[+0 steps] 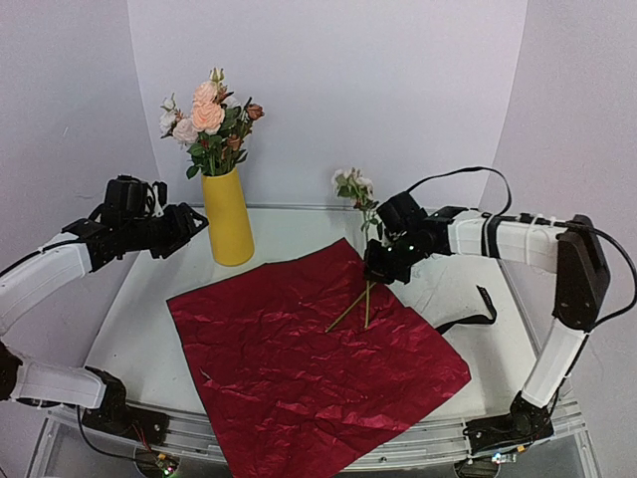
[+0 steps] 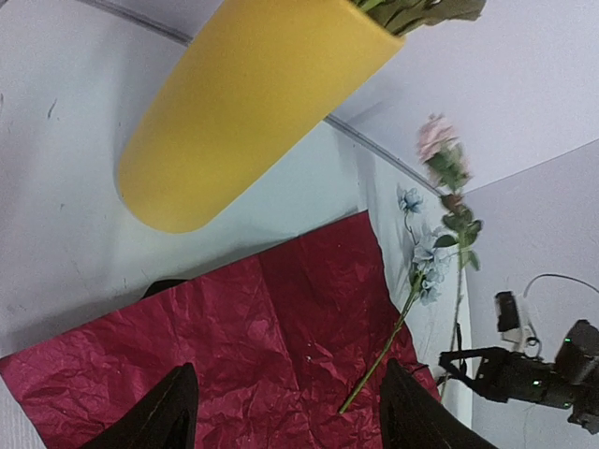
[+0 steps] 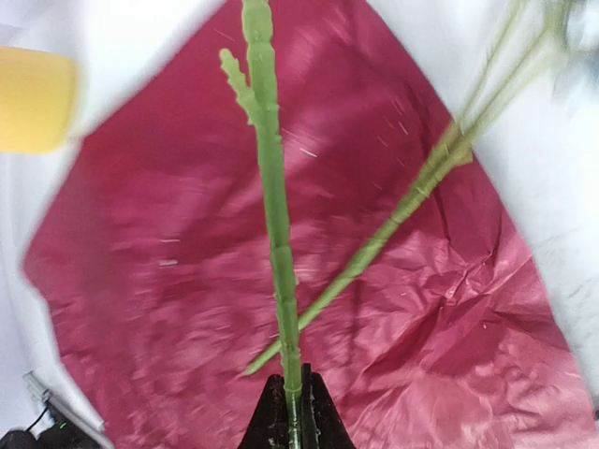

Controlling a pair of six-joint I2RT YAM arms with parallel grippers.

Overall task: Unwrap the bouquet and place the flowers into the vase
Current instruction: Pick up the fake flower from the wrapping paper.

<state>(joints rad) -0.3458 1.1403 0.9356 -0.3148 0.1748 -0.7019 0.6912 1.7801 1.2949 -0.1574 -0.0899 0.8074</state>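
The bouquet's dark red wrapping paper lies spread flat on the table. The yellow vase stands behind its far left corner and holds several flowers. My right gripper hovers over the paper's far right corner, shut on a green flower stem; the bloom rises above it. A second flower's stem lies slanted on the paper, with its pale blue blooms past the edge. My left gripper stands open and empty just left of the vase.
A black ribbon lies on the white table to the right of the paper. White walls close in the back and both sides. The paper's near corner hangs over the table's front edge.
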